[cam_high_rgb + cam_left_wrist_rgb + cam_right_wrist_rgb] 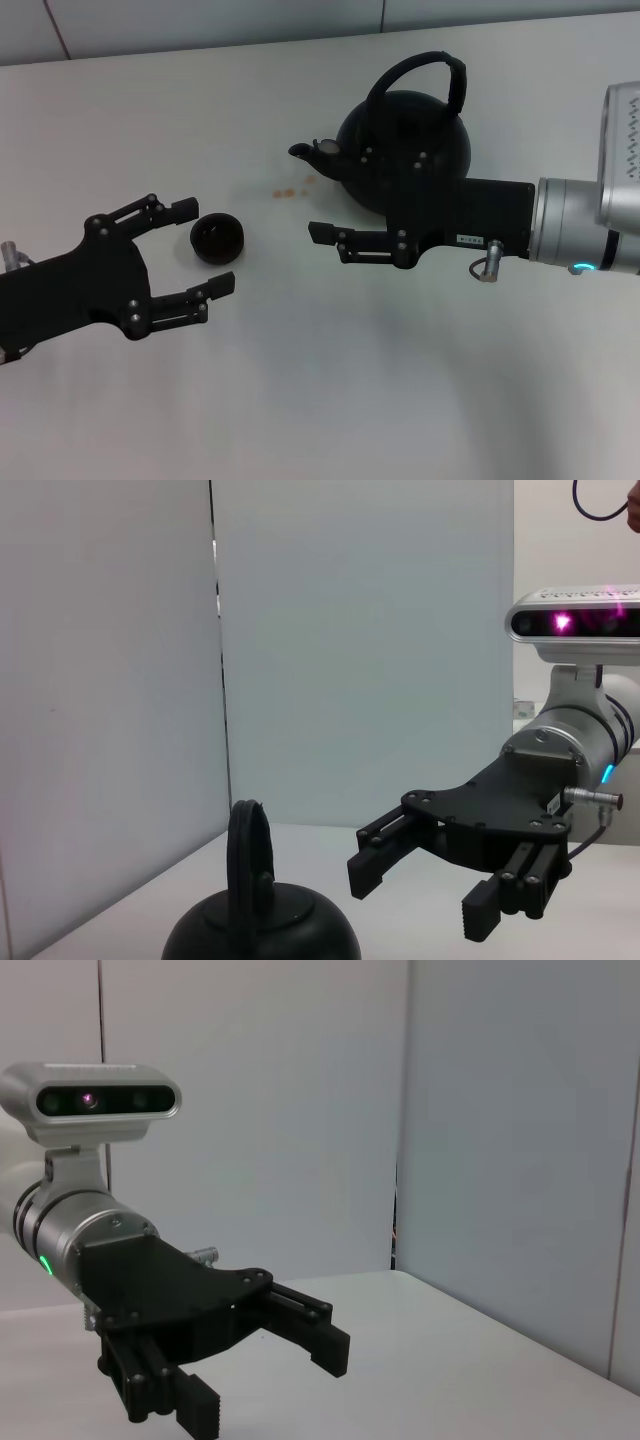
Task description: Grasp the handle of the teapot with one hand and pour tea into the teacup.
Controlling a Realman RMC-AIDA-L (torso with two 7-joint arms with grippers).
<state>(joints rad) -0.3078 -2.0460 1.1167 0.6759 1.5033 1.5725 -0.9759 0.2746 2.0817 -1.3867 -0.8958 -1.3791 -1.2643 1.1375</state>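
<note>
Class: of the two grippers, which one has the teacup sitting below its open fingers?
The left gripper: the teacup sits below its fingers. The right gripper is beside the teapot.

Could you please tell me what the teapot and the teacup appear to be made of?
Teapot: matte black, faintly grainy with soft highlights, probably cast iron or dark ceramic. Its handle looks ribbed, maybe wrapped. Teacup: the same matte black, likely matching ware.

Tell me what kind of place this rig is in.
Likely a lab test cell, not a kitchen: a plain white table, bare partition panels behind it, and only a black teapot and teacup laid out.
</note>
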